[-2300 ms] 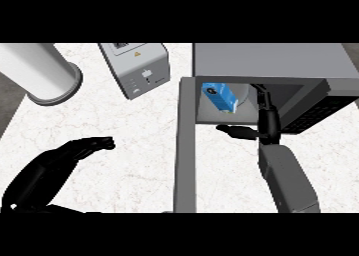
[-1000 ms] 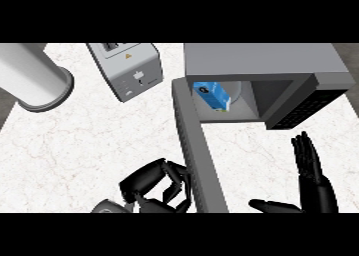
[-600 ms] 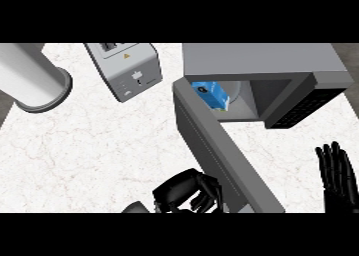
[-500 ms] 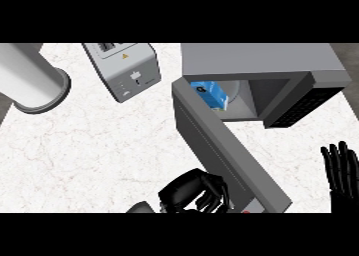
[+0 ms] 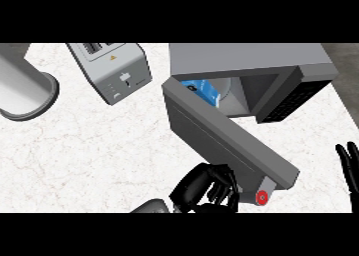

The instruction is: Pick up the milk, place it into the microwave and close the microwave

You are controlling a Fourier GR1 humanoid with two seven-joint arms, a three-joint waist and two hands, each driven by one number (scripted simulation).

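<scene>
The blue and white milk carton (image 5: pixel 199 90) stands inside the grey microwave (image 5: pixel 248 62), partly hidden by the door. The microwave door (image 5: pixel 226 137) is swung partway across the opening, its free end near the view's bottom. My left hand (image 5: pixel 204 187) has curled fingers pressed against the door's outer face near that free end, holding nothing. My right hand (image 5: pixel 353 172) shows at the right edge with straight fingers pointing up, apart from the microwave.
A silver toaster (image 5: pixel 112 70) sits at the back, left of the microwave. A large grey cylinder (image 5: pixel 19 92) stands at the far left. A red round mark (image 5: pixel 262 197) shows on the door's end. The white marble counter (image 5: pixel 86 155) lies between them.
The door has swung further toward the microwave's opening, with my left hand following it to the right. My right hand has stayed low at the right edge. The view shifted slightly.
</scene>
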